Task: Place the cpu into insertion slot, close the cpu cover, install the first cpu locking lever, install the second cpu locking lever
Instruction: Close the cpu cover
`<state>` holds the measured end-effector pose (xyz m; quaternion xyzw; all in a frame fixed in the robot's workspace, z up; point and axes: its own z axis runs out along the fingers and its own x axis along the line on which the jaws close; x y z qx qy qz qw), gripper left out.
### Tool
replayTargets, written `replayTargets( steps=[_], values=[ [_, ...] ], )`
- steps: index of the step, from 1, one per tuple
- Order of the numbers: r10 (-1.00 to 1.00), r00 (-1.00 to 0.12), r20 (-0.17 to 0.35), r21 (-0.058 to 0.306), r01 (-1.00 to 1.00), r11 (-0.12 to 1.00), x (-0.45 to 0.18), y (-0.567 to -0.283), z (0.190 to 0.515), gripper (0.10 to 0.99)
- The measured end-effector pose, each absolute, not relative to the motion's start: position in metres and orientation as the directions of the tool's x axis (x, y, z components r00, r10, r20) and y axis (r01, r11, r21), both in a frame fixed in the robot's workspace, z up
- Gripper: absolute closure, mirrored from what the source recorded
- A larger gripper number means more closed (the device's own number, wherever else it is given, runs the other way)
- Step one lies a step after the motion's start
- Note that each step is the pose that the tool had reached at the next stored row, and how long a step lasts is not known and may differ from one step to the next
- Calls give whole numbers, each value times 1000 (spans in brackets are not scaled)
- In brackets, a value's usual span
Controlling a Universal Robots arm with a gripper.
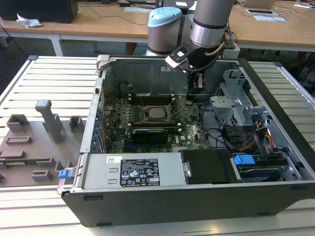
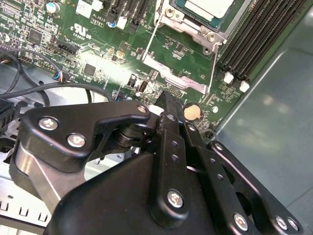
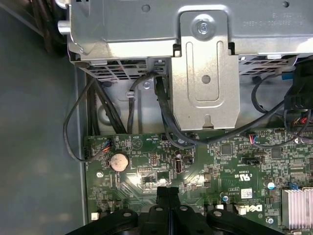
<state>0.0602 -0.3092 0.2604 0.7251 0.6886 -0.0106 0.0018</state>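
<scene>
The cpu (image 1: pixel 158 113) lies flat in its socket in the middle of the green motherboard (image 1: pixel 189 129), silver top up; in the second wrist view its corner (image 2: pixel 208 7) shows beside the silvery cpu cover (image 2: pixel 211 37), which is still tilted open. Two thin wire locking levers (image 2: pixel 151 43) (image 2: pixel 215 63) run along the socket's sides; I cannot tell whether they are hooked. My gripper (image 1: pixel 191 98) hangs just to the exterior view's right of the socket, low over the board. Its black fingers (image 2: pixel 166 98) are shut with nothing between them, tips (image 3: pixel 167 192) near a coin battery (image 2: pixel 192 111).
A metal drive cage (image 3: pixel 205 73) with black cables (image 3: pixel 164 112) stands beside the board. Black memory slots (image 2: pixel 254 44) flank the socket. A long black card (image 1: pixel 150 133) lies in front of it, and the power supply (image 1: pixel 133 172) fills the near side. A finned heat sink (image 3: pixel 296 208) sits nearby.
</scene>
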Motion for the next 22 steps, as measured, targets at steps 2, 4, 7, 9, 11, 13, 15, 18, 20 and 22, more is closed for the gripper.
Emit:
replayTargets(
  steps=[2,4,7,9,11,13,15,18,20,22],
  values=[
    [999,51,-18,-12,999,-52,60,-309,260,980],
    [999,51,-18,-12,999,-52,60,-309,259,980],
    [999,51,-18,-12,999,-52,60,-309,258,980],
    [999,51,-18,-12,999,-52,60,-309,257,980],
    [999,51,-18,-12,999,-52,60,-309,256,980],
    [999,51,-18,-12,999,-52,60,-309,256,980],
    [999,51,-18,-12,999,-52,60,-309,255,980],
    [999,51,-18,-12,999,-52,60,-309,254,980],
    [999,51,-18,-12,999,-52,60,-309,253,980],
    [999,51,-18,-12,999,-52,60,-309,253,980]
  ],
)
